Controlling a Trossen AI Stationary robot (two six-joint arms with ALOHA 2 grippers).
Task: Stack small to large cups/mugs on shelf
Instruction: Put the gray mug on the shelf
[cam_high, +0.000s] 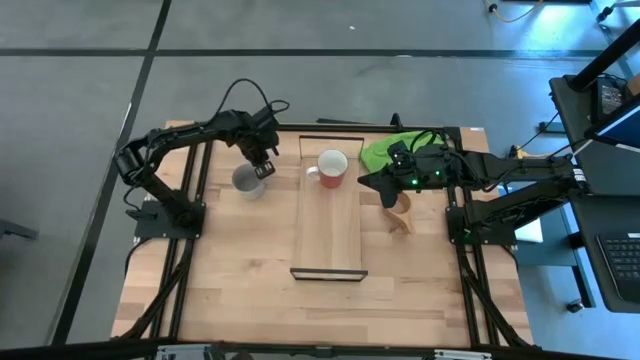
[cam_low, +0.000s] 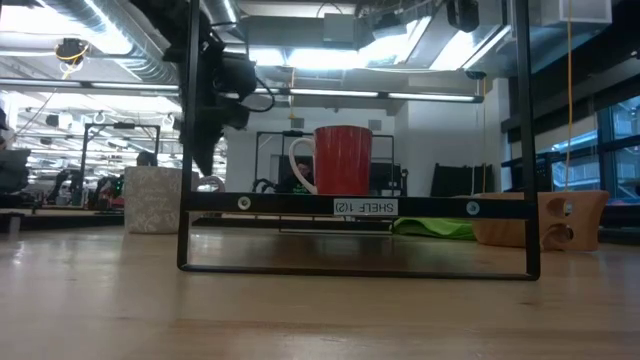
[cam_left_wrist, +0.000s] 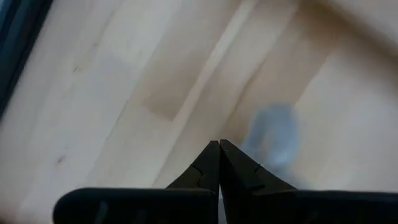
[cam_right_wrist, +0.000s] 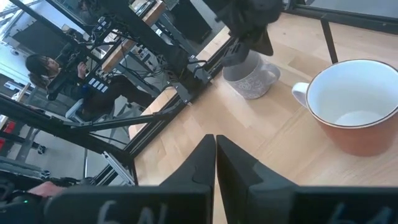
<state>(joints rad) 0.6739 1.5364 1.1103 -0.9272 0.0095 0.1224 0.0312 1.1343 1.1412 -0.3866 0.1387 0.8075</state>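
We note the red mug (cam_high: 333, 167) alone on the shelf (cam_high: 328, 235), upper centre of the high view. The grey mug (cam_high: 248, 181) sits just below-left of the left gripper (cam_high: 265, 168), fingers together, empty; nearest arm. Right gripper (cam_high: 365, 181) also closed, near the wooden cup (cam_high: 400, 214).

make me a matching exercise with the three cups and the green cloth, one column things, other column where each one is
Things:
1. red mug
2. grey mug
3. wooden cup
4. green cloth

Places:
A. on the table, right of the shelf, by the right arm
B. at the table's far edge, right of the shelf
C. on the shelf, at its far end
D. on the table, left of the shelf, under the left gripper

Pairs: 1-C, 2-D, 3-A, 4-B
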